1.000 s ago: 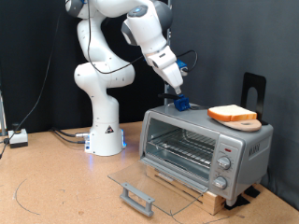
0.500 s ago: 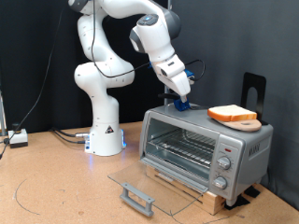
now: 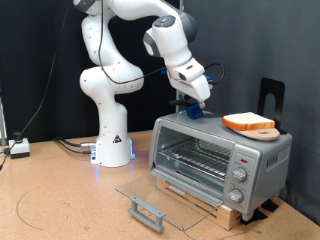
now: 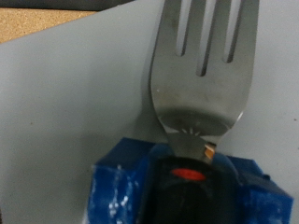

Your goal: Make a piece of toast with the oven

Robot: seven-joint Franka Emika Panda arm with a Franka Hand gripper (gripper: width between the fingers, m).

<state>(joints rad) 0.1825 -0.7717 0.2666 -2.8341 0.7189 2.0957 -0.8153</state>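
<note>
The silver toaster oven (image 3: 262, 158) stands at the exterior view's right with its glass door (image 3: 160, 192) folded down open and its wire rack bare. The piece of toast (image 3: 248, 121) lies on a round wooden board (image 3: 263, 132) on the oven's roof, towards the right. My gripper (image 3: 197, 100) hangs over the left part of the roof, left of the toast and apart from it. It is open above a metal fork (image 4: 201, 65) with its blue handle block (image 4: 117, 191), which also shows in the exterior view (image 3: 196, 111). The tines point at the grey roof.
The robot's white base (image 3: 112, 140) stands left of the oven. The open door's handle (image 3: 146, 212) juts out over the brown table at the front. A black stand (image 3: 271, 95) rises behind the oven. Cables (image 3: 20, 148) lie at the far left.
The arm has swung a little to the exterior view's right and lowered the wrist over the oven roof, closer to the toast. The toast, board and oven door have not moved.
</note>
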